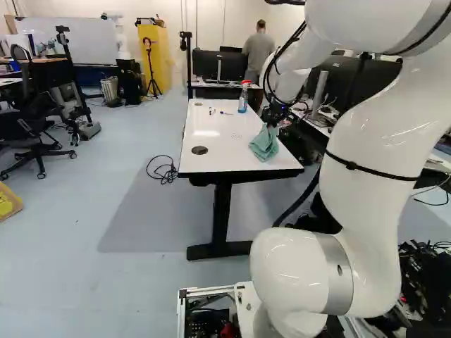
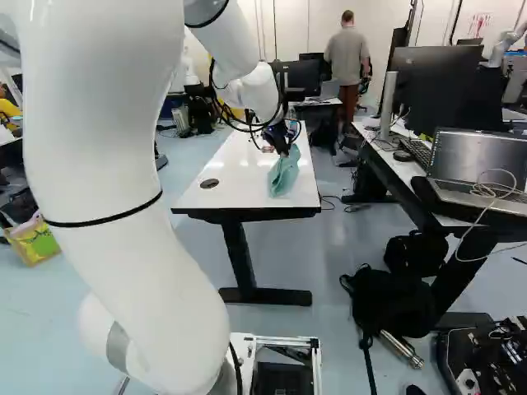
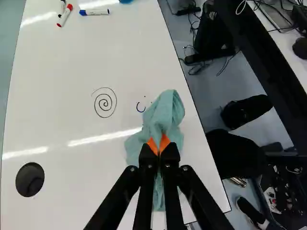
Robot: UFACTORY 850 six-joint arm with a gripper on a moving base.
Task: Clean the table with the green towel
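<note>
Wrist view: shows gripper clenched on green towel, plus inked spiral; leaves whole spray bottle to left base view.

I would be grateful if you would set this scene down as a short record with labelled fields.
surface: white table
tool: green towel, bunched
gripper: shut on the towel
marks: spiral drawing and small arc, neither wiped away; the arc lies between spiral and towel
pens: red-capped marker, blue-capped marker, one more partly shown
bottle: spray bottle, on the table beyond the towel
</note>
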